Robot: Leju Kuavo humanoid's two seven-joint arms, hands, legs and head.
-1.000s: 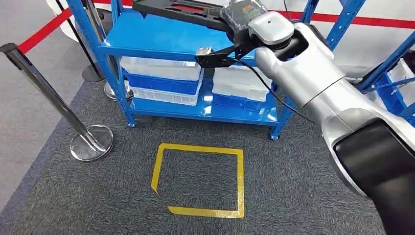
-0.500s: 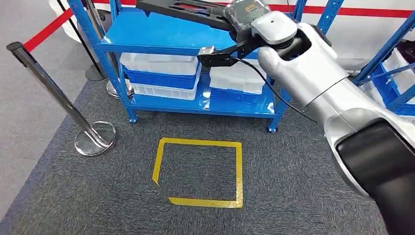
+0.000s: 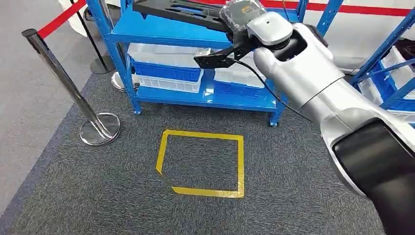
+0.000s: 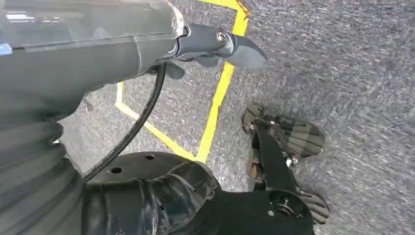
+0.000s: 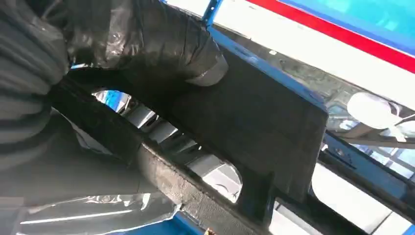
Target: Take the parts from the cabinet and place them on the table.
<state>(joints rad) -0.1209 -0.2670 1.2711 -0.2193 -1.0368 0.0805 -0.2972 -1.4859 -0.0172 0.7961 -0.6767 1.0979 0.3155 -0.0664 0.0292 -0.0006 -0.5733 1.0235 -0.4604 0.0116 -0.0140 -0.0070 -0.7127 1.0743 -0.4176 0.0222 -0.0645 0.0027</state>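
Note:
A long flat black part (image 3: 178, 11) is held level above the top shelf of the blue cabinet (image 3: 161, 33). My right hand (image 3: 238, 15) grips its near end, with the silver right arm reaching up from the lower right. In the right wrist view the dark fingers (image 5: 147, 44) wrap over the part's black frame (image 5: 264, 117), whose cut-outs show the shelves behind. My left hand (image 4: 215, 44) hangs over the grey carpet with its fingers stretched out and nothing in them.
White and blue bins (image 3: 166, 61) fill the cabinet's bottom shelf. A yellow tape square (image 3: 203, 164) marks the carpet in front of it. A chrome post (image 3: 98, 128) with a red rope (image 3: 61, 17) stands at the left. Another blue rack (image 3: 391, 73) stands at the right.
The whole picture has shifted, so the camera has moved; the cabinet and tape square sit slightly further right. My right hand still holds the black part the same way.

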